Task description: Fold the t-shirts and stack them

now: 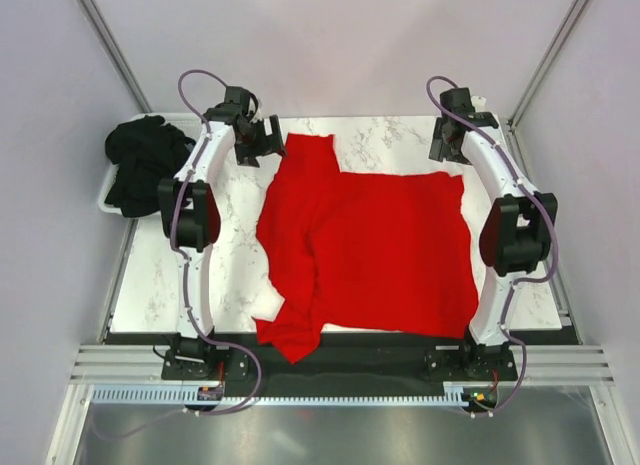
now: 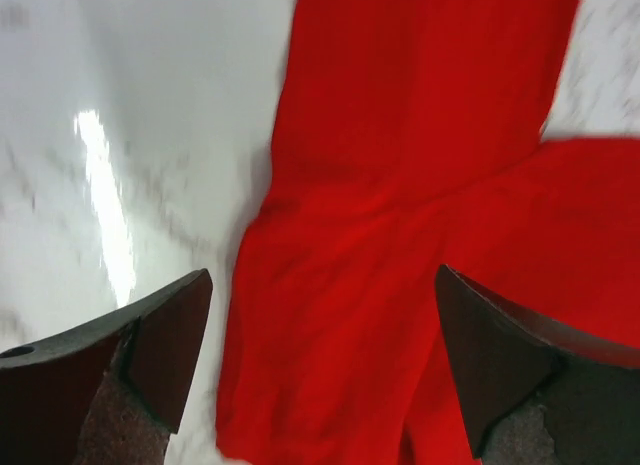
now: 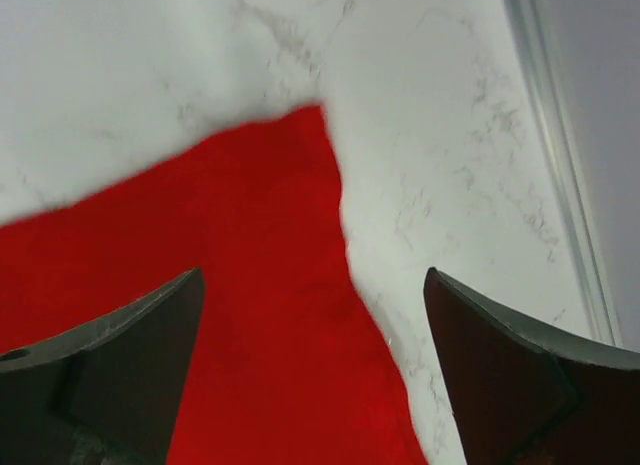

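A bright red t-shirt [image 1: 370, 250] lies spread across the marble table, one sleeve reaching to the far left and a folded part hanging over the near edge. My left gripper [image 1: 262, 143] is open and empty above that far-left sleeve [image 2: 400, 165]. My right gripper [image 1: 452, 143] is open and empty above the shirt's far-right corner [image 3: 270, 285]. Black t-shirts [image 1: 145, 163] lie heaped in a white tub at the far left, on the table.
The white tub [image 1: 108, 203] sits on the table's far-left corner. Bare marble [image 1: 160, 275] shows left of the red shirt and along the far edge [image 1: 390, 135]. A metal rail [image 3: 560, 155] runs along the table's right edge.
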You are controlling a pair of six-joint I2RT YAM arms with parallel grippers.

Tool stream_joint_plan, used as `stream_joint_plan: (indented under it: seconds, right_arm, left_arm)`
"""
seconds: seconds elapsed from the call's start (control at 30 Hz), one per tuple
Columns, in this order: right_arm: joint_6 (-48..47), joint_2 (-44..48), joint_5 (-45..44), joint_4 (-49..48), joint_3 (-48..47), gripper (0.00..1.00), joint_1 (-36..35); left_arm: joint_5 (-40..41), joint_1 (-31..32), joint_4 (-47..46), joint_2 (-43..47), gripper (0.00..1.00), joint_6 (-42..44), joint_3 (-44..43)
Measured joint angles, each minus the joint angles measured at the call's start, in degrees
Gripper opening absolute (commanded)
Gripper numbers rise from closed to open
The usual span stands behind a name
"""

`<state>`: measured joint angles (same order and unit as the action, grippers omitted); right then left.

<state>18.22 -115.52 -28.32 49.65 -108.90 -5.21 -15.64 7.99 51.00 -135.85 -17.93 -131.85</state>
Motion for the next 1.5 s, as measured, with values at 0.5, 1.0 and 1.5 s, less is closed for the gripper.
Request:
stream_joint_plan:
  seconds: [0.5,1.0,1.5]
  right_arm:
    - [4.83,24.52,23.23,-12.04,37.2,0.98,-1.73]
    - [6.51,-4.74,25.68,-11.08,19.17,0.98,1.38]
    - [7.96,-27.87,28.06,-6.62,-19.63,0.98,3.41]
  left_arm:
    - [7.76,9.73,-15.91,40.26,0.97,-3.32,49.4]
    - [10.64,7.43,-16.41,13.79,0.95,-6.27,39.3]
    - [12.02,-0.52,-0.44,-14.58,0.98,-4.52,-12.92]
